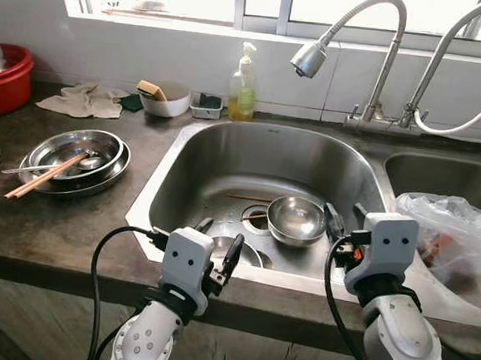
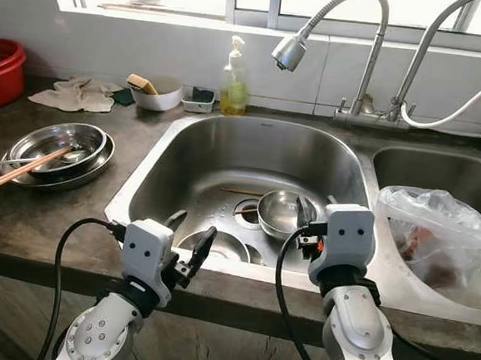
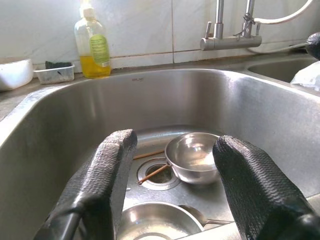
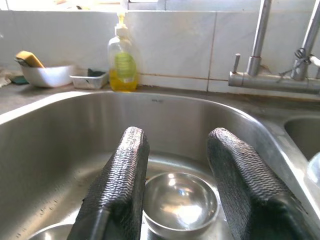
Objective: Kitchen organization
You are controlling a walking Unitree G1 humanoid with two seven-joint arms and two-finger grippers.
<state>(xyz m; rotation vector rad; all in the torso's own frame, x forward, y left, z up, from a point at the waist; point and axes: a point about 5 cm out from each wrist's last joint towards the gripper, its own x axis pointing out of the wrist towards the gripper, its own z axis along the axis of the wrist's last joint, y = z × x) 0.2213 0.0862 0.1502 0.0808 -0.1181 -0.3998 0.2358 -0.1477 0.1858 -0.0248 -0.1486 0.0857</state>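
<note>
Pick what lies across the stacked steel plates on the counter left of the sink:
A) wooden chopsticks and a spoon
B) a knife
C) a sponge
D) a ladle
A: wooden chopsticks rest slanting over the stacked steel plates, with a metal spoon lying in the top plate beside them.

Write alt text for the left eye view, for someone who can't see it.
Two robot arms reach toward a steel sink, the left gripper and right gripper open at its near rim. A small steel bowl sits by the drain; chopsticks lie across stacked plates on the left counter.
</note>
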